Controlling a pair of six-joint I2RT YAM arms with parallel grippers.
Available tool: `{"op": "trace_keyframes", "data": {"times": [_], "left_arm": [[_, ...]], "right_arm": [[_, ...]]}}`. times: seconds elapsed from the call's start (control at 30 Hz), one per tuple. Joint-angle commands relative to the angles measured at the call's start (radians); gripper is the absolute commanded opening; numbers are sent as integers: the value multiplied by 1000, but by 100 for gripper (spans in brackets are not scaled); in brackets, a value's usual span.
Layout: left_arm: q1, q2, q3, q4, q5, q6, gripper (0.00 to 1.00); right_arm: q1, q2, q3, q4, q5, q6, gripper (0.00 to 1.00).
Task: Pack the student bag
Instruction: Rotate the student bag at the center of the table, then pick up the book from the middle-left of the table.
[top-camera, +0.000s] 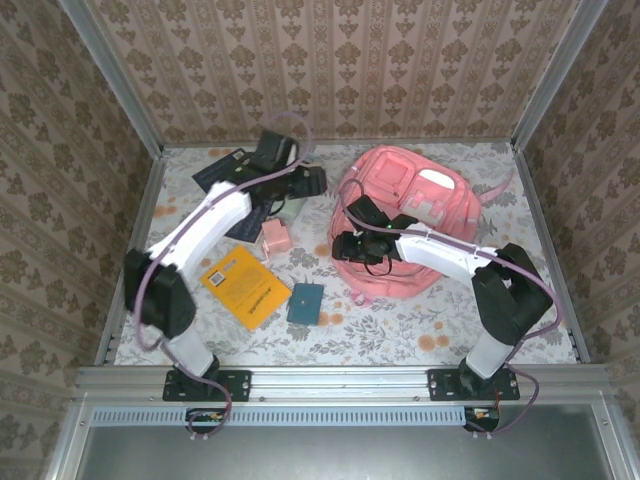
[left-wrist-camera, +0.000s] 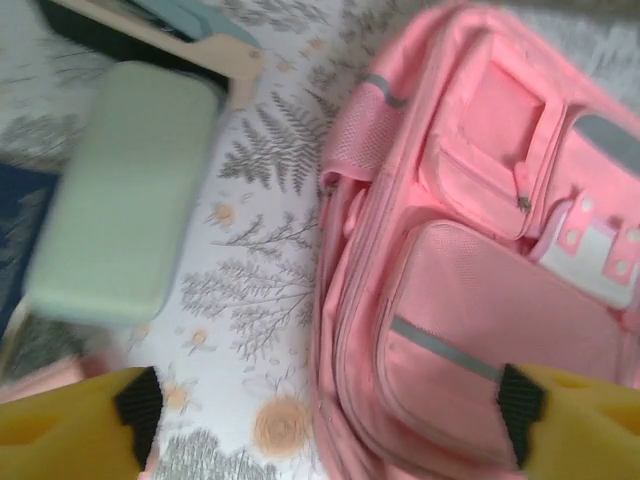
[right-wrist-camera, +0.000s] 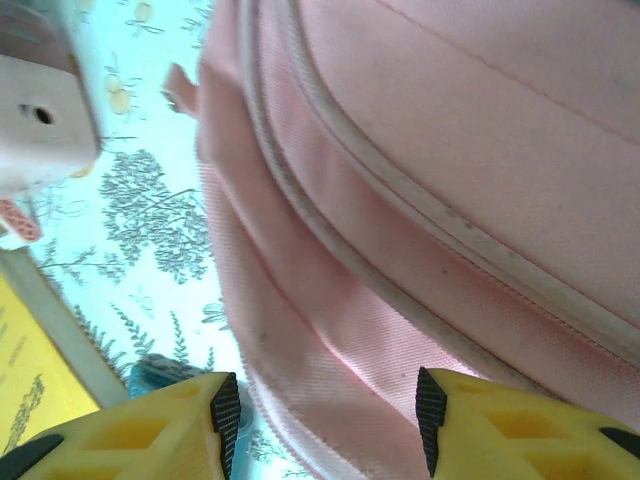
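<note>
The student bag (top-camera: 410, 215) is a large pink backpack lying flat at the right centre of the table, front pockets up. My left gripper (top-camera: 312, 183) hovers just left of the bag's upper left edge. In the left wrist view it is open (left-wrist-camera: 325, 415), and its jaws span the bag's side seam (left-wrist-camera: 350, 300) and the tablecloth, holding nothing. My right gripper (top-camera: 347, 243) is at the bag's lower left edge. It is open (right-wrist-camera: 327, 420), with the bag's side fabric (right-wrist-camera: 330, 330) lying between its pads (right-wrist-camera: 225, 415), which do not pinch it.
A yellow book (top-camera: 245, 285), a teal notebook (top-camera: 304, 302) and a small pink box (top-camera: 275, 236) lie left of the bag. A pale green case (left-wrist-camera: 125, 190) and dark blue notebooks (top-camera: 222, 172) sit under the left arm. Patterned walls enclose the table.
</note>
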Motion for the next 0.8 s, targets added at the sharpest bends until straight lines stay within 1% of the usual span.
{"op": "trace_keyframes", "data": {"times": [0.0,0.07,0.1,0.13,0.23,0.3,0.4,0.43,0.57,0.67,0.77], "left_arm": [[58,-153,-224,21,-68,-92,100],[83,-277,-366,28,-83,-140,100],[116,-343,-440,26,-96,-174,100],[130,-406,-504,19,-110,-203,100],[160,-594,-687,0,-154,-274,100],[176,-717,-797,-6,-166,-320,100],[209,-888,-931,-45,-174,-384,99],[222,-938,-975,-53,-160,-414,99],[256,-1071,-1119,-39,-73,-489,97],[262,-1117,-1197,-29,-46,-524,96],[265,-1127,-1252,22,-7,-527,95]], "right_arm": [[30,-38,36,49,-4,-114,55],[50,-37,33,103,-12,-157,55],[62,-34,29,141,-22,-181,56],[74,-28,24,182,-31,-204,56],[110,12,36,264,-69,-253,57],[131,59,70,282,-111,-277,58],[160,156,155,259,-175,-300,60],[168,190,183,251,-189,-303,60],[202,308,270,232,-208,-307,61],[220,378,315,223,-211,-312,63],[234,436,347,216,-215,-313,61]]}}
